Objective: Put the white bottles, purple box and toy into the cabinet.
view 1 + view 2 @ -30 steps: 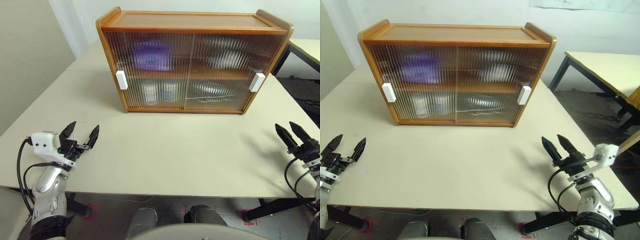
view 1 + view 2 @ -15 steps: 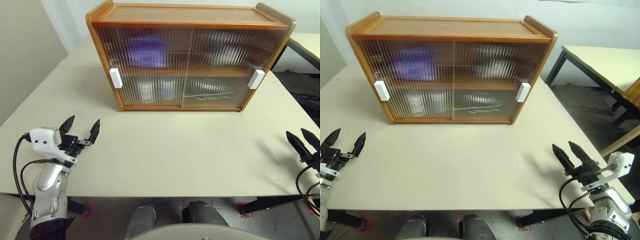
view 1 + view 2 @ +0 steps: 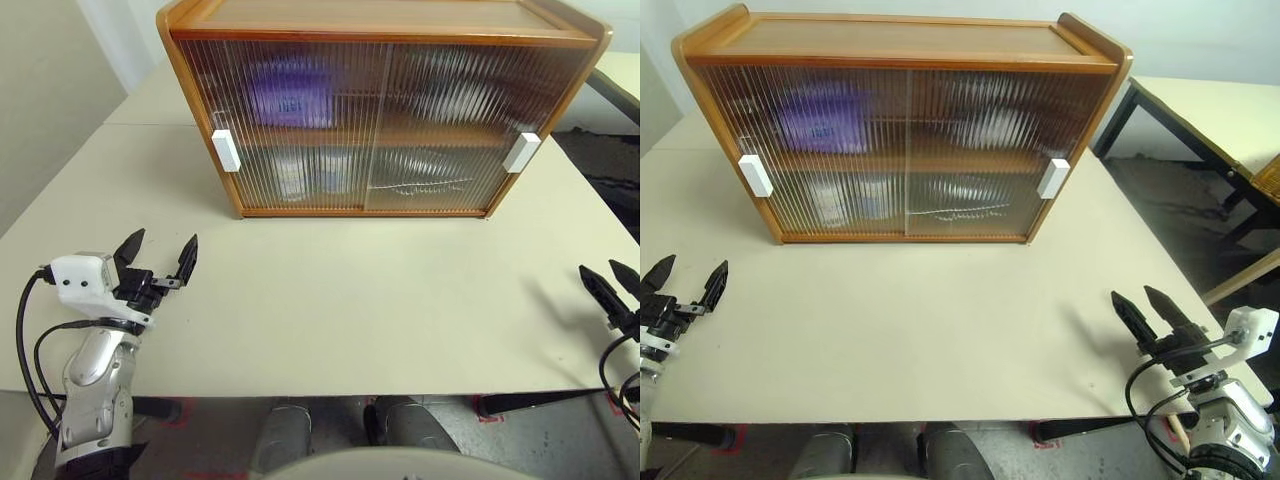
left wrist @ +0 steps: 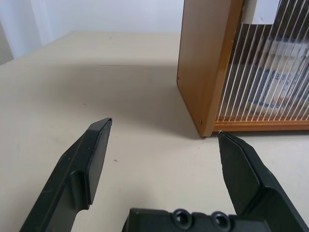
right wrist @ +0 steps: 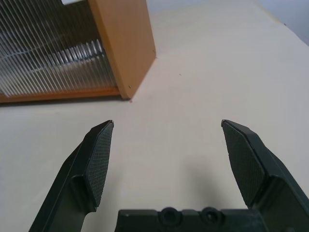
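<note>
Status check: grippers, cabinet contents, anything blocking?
Left gripper and right gripper open, empty. Cabinet doors shut; purple box on its upper shelf, white bottles below it. Nothing in the way.

Light is bright, even and soft, falling from above; the table [image 3: 330, 300] shows no hard glare; a faint shadow lies just before the cabinet [image 3: 385, 30] and at its left end; soft dark patches lie on the table near the right gripper [image 3: 1150, 308]; the ribbed doors [image 3: 900, 150] smear whatever is behind them into streaks, with pale sheen; straight edges bow slightly toward the borders; in the wrist views the near fingers [image 4: 91, 159] look slightly soft.
</note>
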Controlling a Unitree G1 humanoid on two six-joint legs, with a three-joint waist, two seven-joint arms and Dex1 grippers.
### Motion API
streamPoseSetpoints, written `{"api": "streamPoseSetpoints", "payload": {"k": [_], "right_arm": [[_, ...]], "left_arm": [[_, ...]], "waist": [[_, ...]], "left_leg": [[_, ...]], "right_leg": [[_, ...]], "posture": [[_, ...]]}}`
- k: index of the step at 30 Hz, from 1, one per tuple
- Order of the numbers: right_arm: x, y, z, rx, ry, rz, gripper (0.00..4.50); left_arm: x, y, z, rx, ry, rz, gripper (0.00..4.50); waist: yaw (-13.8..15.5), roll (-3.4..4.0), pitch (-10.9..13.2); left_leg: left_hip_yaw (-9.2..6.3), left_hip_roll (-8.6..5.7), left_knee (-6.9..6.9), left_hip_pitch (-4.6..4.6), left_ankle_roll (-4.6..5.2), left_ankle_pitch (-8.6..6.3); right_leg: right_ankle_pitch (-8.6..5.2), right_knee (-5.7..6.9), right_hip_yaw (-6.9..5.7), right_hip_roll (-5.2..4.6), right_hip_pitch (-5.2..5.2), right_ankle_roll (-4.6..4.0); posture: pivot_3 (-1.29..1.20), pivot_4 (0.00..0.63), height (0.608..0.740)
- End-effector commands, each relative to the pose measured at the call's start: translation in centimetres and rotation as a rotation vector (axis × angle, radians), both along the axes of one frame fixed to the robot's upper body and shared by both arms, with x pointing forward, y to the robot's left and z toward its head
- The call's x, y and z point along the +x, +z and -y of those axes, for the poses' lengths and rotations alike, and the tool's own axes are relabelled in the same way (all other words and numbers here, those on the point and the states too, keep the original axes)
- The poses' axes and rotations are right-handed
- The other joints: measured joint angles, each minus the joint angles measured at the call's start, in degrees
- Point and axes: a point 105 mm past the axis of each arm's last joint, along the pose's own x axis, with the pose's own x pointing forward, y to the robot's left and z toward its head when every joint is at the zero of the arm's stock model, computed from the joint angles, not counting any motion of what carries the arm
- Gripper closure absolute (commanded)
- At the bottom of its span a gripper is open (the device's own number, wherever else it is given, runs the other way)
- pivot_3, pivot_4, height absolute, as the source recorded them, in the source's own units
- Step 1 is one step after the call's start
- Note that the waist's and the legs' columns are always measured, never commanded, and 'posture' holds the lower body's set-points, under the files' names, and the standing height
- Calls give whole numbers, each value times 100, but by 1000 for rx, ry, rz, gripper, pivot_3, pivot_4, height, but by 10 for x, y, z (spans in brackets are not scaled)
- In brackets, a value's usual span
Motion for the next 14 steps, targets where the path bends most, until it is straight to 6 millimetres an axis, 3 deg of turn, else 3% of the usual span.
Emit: {"api": "streamPoseSetpoints", "payload": {"k": [1,14], "right_arm": [[2,5,5,-22,-4,-6,17],[22,7,-7,-7,18,34,17]], "left_arm": [[-1,-1,0,-7,10,-7,0],[6,5,-25,22,51,13,0]], "waist": [[2,-2,2],[6,2,-5]], "left_leg": [[0,-2,1,1,2,-1],[3,-6,2,69,20,-11]], "right_leg": [[0,0,2,-1,0,0],[3,1,6,-2,32,9]], "posture": [[-12,92,740],[1,52,740]]}}
